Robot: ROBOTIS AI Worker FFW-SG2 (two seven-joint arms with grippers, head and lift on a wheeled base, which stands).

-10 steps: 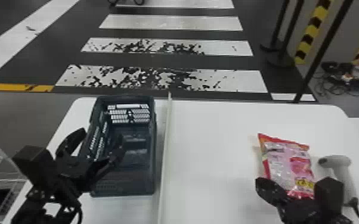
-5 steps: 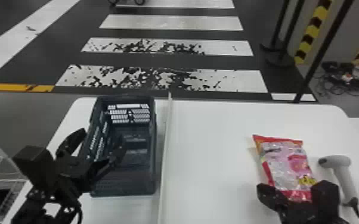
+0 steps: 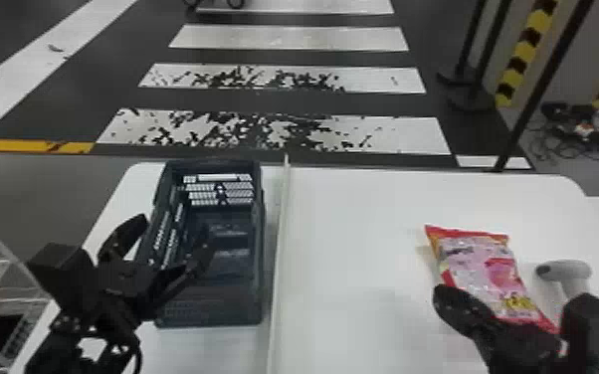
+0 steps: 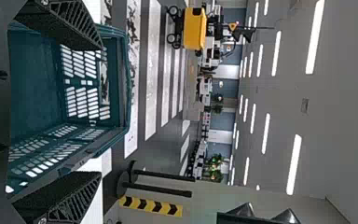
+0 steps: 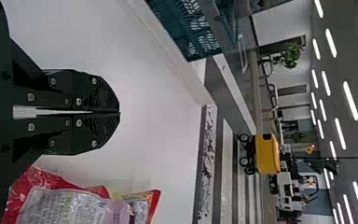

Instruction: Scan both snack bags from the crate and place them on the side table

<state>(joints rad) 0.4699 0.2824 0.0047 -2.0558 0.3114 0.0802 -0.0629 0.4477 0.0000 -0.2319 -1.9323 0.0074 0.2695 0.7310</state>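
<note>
Well R of crate: R gripper (closed), snack bag, scanner. L gripper open @ crate's L side.

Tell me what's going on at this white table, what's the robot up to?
It seems to be partway through a snack-scanning job, holding nothing right now. The right gripper is closed on itself right beside a pink-and-red snack bag lying on the table. A handheld scanner is just to the bag's right. Across the divider, the left gripper is open at the crate.
</note>
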